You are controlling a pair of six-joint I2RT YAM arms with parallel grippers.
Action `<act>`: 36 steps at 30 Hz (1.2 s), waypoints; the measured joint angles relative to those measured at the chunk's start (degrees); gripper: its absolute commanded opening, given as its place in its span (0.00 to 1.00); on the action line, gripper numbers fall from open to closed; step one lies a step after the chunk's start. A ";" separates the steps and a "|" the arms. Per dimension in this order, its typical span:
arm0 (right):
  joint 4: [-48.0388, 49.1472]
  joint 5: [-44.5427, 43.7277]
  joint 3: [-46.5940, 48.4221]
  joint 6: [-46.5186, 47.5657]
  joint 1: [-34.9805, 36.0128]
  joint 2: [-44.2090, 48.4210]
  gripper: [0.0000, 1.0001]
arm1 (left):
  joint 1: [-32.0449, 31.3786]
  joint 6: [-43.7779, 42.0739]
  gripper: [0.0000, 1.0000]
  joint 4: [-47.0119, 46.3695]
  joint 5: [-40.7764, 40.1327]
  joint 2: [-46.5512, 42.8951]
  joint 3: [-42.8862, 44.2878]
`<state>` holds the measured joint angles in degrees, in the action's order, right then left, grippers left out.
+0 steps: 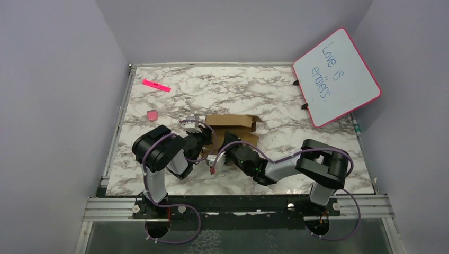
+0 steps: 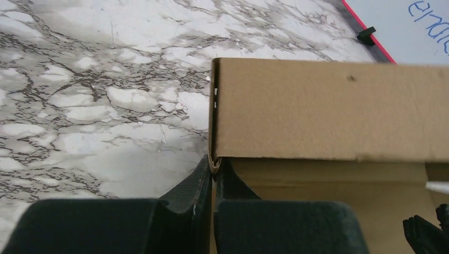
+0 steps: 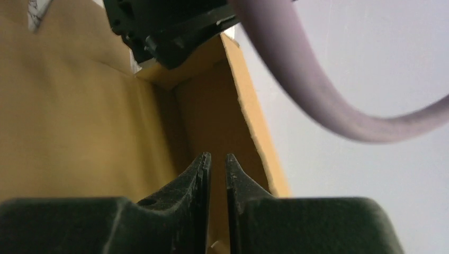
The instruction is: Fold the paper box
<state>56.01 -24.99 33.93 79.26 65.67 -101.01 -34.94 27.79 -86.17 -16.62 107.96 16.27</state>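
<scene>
Plain brown cardboard paper box point(image 1: 233, 123): walls half-raised.
Left gripper point(image 2: 214, 168): clamped on box corner.
Right gripper point(image 3: 217, 161): slightly parted, inside box.

**Two black-and-white arms, lilac cables**

The left arm point(image 1: 159, 151) and right arm point(image 1: 323, 164) have white links and matte black, chunky, rounded joint housings. Lilac cables point(image 3: 296, 63) run along the links and loop under both bases at 6 o'clock. The left claw point(image 2: 213, 169) and right claw point(image 3: 217, 161) have black, tapering fingers.
</scene>
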 measured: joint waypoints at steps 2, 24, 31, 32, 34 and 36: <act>-2.27 -0.02 0.02 -1.42 0.00 1.49 0.29 | 0.09 0.07 0.00 -0.17 -0.55 -0.46 -0.20; -37.11 0.04 6.67 -65.24 0.00 37.44 0.73 | 0.42 -1.49 0.00 47.69 0.76 -23.32 10.40; -38.51 -5.68 2.05 -99.10 -0.04 42.71 0.76 | 0.42 -1.97 0.00 60.48 0.96 -28.85 10.97; -38.45 -6.51 1.29 -103.01 -0.04 42.47 0.76 | 0.42 -2.10 0.00 61.24 0.96 -29.27 10.97; -38.03 -8.44 -0.17 -110.55 -0.04 41.59 0.76 | 0.42 -2.27 0.00 62.79 0.96 -30.01 10.95; -37.73 -10.54 -0.92 -117.48 -0.04 40.13 0.76 | 0.42 -2.45 0.00 64.00 0.98 -30.51 10.93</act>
<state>18.28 -35.53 33.01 -38.22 65.63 -60.88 -34.52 25.34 -22.17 -15.64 77.45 27.20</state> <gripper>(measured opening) 0.756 0.017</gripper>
